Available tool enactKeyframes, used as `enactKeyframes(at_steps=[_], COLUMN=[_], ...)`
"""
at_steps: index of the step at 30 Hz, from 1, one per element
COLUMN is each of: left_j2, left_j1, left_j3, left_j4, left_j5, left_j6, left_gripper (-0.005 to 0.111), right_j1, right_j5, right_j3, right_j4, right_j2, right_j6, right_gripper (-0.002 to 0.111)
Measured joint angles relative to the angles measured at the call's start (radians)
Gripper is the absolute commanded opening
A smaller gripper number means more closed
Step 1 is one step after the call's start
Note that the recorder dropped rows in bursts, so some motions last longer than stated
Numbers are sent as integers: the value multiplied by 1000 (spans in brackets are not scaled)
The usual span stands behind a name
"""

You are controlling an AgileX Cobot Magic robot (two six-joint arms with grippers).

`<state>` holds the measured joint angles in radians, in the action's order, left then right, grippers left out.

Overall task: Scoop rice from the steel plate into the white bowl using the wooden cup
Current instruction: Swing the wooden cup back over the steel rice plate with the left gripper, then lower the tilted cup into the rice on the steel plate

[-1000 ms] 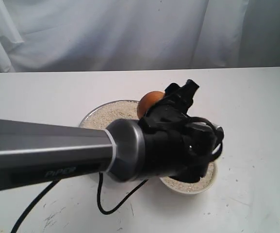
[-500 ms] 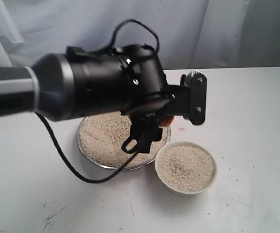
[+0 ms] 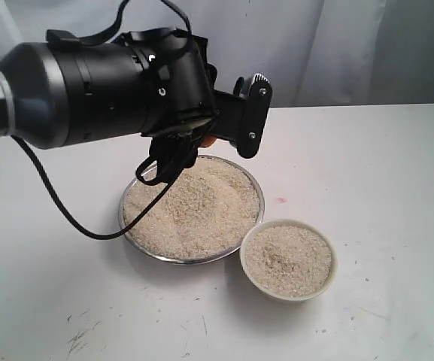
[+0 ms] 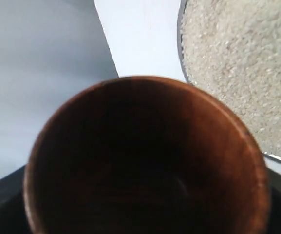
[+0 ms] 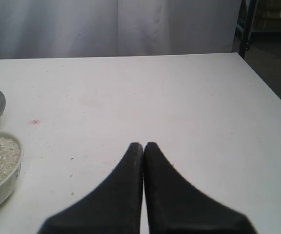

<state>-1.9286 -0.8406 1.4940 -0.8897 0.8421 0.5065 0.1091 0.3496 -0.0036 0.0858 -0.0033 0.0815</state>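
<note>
White curtain folds are seen behind a white table, which is marked with faint scuffs near the front.

At the middle of the table the steel plate is set, wide and shallow, and it is heaped with the rice, pale loose grains. Just beside it, to the near right and almost touching its rim, the white bowl is placed; it is already filled with rice close to its brim.

The wooden cup is held in the air over the far edge of the plate by the left tool. In the exterior view only a sliver of reddish wood is shown behind the black arm. In the left wrist view its mouth is presented wide and its dark inside is seen without grains.

The cup is judged light, stiff and smooth, so its rounded wall could slip; it is best gripped across its sides at mid-height. The rice is judged loose and easily spilled, the more so with the bowl this full.

The left tool is pinched on the cup, its black parts being seen on either side. The right tool is pressed together with nothing in it, over bare table well to the right of the bowl.
</note>
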Motion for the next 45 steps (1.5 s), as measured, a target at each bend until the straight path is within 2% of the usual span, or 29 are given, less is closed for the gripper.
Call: enactKeyframes(at_steps=[17, 30, 45], left_j2=[-183, -271, -287], left_j1=[154, 155, 149], left_j3=[0, 0, 0], left_j4=[-235, -331, -426], left_j5=[3, 42, 64], left_j6=[42, 44, 46], left_gripper=[0, 0, 0], right_j1=[0, 0, 0], right_j5=[0, 0, 0], right_j3=[0, 0, 0], right_j4=[0, 0, 0], right_j2=[0, 0, 0], right_j6=[0, 0, 0], right_gripper=[0, 0, 0])
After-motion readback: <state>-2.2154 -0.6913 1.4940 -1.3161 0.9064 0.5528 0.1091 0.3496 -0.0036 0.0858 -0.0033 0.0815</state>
